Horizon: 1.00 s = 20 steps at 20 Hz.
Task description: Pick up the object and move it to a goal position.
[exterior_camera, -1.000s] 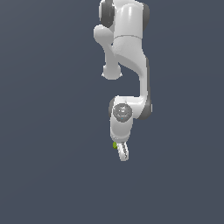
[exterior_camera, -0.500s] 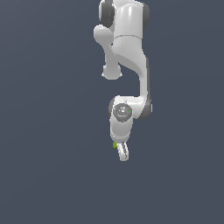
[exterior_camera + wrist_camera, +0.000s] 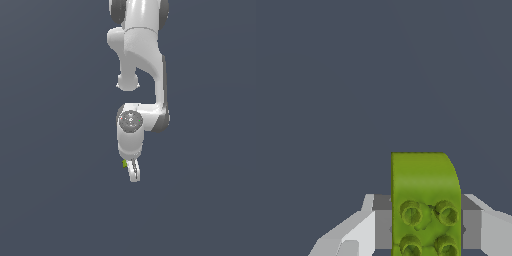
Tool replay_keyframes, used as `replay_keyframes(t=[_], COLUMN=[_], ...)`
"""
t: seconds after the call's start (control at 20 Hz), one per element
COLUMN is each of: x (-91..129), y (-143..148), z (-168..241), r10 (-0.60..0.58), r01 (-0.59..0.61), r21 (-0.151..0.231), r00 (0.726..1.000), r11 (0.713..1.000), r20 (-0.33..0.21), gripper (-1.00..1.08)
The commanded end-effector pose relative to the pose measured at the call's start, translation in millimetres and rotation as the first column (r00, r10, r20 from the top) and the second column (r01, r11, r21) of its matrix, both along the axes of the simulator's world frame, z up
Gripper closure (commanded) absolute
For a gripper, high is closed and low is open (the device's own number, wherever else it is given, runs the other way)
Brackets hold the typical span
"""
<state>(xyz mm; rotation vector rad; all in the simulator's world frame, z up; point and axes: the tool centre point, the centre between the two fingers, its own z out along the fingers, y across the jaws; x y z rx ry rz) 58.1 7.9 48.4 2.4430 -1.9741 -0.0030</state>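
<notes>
The object (image 3: pixel 425 200) is a yellow-green studded block with one rounded corner. In the wrist view it fills the space between my two fingers, whose pads (image 3: pixel 382 222) press against its sides. In the exterior view only a small green sliver of the object (image 3: pixel 125 163) shows beside the white gripper (image 3: pixel 133 172), which hangs low from the arm in the middle of the picture. The gripper is shut on the object. No goal marker shows in either view.
The white arm (image 3: pixel 142 55) reaches down from the top of the exterior view. A plain dark grey-blue surface (image 3: pixel 50 150) lies all around, with no other object on it in view.
</notes>
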Motion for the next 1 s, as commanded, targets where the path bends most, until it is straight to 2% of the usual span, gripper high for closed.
replay_keyframes(t=[0.0,0.95], x=[1.7,19.0], y=[-15.8,-155.4], z=[19.6,194.0], r10=[-0.001,-0.002], r01=[0.001,0.002], r21=[0.0,-0.001], r00=[1.0,1.0], r11=[1.0,1.0], r20=[0.002,0.001], gripper=[1.08,1.08])
